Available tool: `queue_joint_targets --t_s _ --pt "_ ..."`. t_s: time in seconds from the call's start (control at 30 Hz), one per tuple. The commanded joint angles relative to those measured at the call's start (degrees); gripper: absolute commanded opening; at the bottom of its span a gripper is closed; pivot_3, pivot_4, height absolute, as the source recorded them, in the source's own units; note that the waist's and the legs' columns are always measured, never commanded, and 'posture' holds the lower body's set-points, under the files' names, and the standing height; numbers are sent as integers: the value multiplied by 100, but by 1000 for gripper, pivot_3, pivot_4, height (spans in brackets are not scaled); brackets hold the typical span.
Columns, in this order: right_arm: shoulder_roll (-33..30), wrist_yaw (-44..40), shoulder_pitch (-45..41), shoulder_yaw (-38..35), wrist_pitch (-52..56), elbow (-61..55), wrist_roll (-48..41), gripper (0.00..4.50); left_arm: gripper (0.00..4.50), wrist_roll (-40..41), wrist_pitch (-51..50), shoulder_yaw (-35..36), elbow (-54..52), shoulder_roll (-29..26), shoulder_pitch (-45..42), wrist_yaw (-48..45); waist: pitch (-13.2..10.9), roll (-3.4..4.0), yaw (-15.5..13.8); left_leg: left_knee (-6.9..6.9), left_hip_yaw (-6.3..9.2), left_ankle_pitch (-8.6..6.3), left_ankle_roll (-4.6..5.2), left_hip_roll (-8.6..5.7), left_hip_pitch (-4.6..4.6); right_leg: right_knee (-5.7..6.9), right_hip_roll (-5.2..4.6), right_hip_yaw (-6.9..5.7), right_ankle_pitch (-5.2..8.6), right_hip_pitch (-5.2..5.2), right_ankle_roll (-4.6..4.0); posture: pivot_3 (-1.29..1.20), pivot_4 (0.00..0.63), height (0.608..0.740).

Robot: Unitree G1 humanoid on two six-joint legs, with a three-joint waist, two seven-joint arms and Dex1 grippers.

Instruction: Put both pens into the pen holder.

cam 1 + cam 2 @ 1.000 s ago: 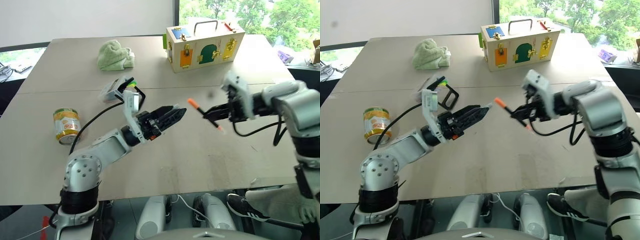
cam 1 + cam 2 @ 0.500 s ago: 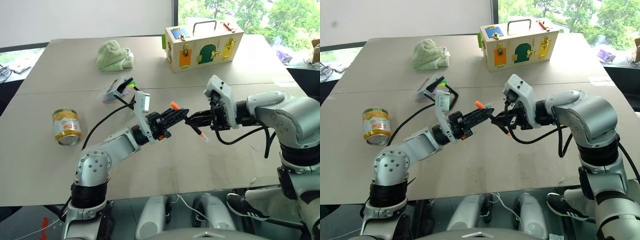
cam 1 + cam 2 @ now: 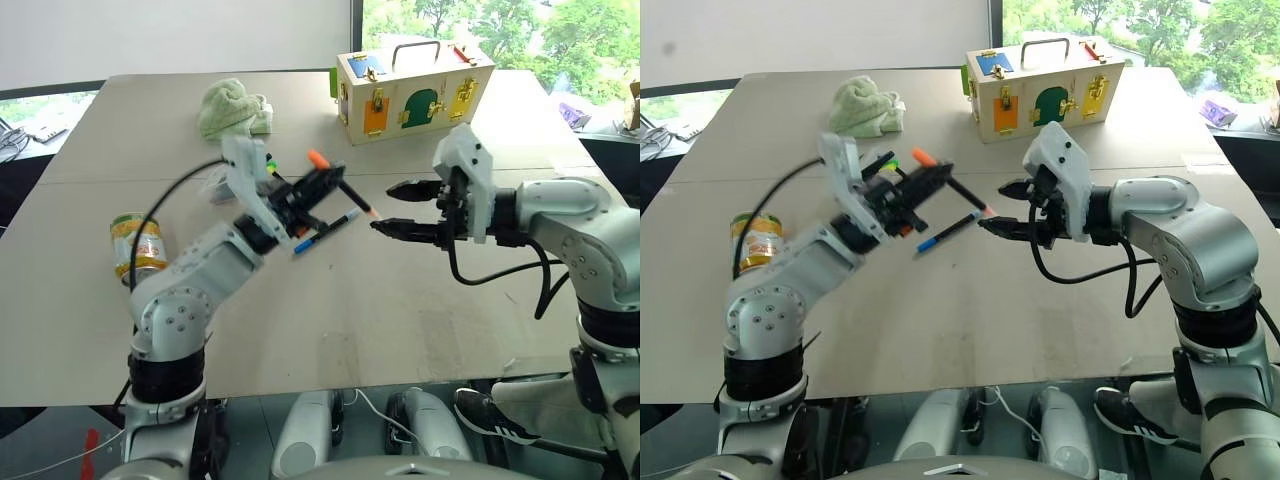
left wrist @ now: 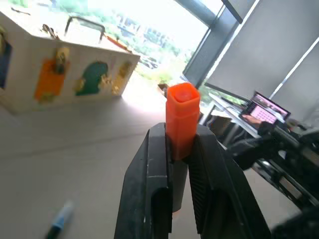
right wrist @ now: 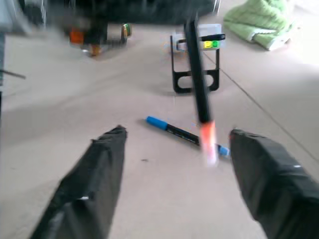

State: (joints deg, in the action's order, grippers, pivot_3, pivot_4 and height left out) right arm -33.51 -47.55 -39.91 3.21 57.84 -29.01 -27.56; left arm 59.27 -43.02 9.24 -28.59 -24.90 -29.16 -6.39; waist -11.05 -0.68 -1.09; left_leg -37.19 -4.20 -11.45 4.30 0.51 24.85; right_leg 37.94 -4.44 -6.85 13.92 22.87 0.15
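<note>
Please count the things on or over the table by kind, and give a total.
Pens: 2, orange-capped and blue-ended
Pen holder: 1
Can: 1
Cloth: 1
Wooden box: 1
Total: 6

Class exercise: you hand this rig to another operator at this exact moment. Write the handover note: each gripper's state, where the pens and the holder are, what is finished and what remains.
Left gripper: shut on the orange-capped pen, held up above the table.
Right gripper: open, holding nothing, facing that pen's pale tip.
Blue-ended pen: lying on the table under the raised pen.
Pen holder: standing on the table behind the left arm, with no markers in it.
Done: neither pen is in the holder yet.
Left: drop the orange-capped pen into the holder, then pick up the blue-ended pen and put it in too.
</note>
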Motion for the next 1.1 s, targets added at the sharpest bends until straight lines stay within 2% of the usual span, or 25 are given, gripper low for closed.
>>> queue_joint_targets --t_s 0.03,0.1,0.17,0.27,0.47,0.77,1.1 --pt "-18 270 347 -428 -698 -245 110 4416 0 -1334 326 -277 -673 -673 -236 66 0 0 15 2 0 0 0 0 -1 0 0 0 0 0 0 0 150 740" --pt "-28 201 572 -593 -882 -322 -68 4416 0 -2896 599 -1025 -831 -1571 -289 1 -7 -10 23 7 -2 1 -2 2 -1 1 8 -1 -1 3 -3 0 150 740" --pt "18 171 747 -688 -1192 -369 -118 4416 0 -4045 874 -1547 -803 -2260 -327 -19 -7 -3 27 15 -13 0 -3 2 -7 2 10 12 -4 6 -8 0 150 740" --pt "53 170 918 -676 -1664 -340 -53 4416 0 -4748 897 -1812 -663 -2422 -379 -31 -7 -3 16 32 -27 0 -3 4 -9 -4 15 28 7 18 9 0 150 740" --pt "-19 149 1005 -530 -2152 -118 74 4416 0 -5363 821 -1945 -309 -2129 -364 -329 -7 -4 9 33 -26 0 -3 5 1 -3 8 29 9 30 14 0 150 740" --pt "-195 252 1179 -555 -2343 -203 36 4416 0 -6209 685 -1847 -51 -2018 -329 -619 -8 -5 10 34 -28 0 -2 5 2 -3 7 29 9 30 14 0 150 740" --pt "-259 378 1203 -485 -2329 -279 34 4416 0 -6552 272 -1647 233 -1770 -99 -831 -8 -5 11 33 -27 0 -2 5 2 -2 6 29 9 30 14 0 150 740"
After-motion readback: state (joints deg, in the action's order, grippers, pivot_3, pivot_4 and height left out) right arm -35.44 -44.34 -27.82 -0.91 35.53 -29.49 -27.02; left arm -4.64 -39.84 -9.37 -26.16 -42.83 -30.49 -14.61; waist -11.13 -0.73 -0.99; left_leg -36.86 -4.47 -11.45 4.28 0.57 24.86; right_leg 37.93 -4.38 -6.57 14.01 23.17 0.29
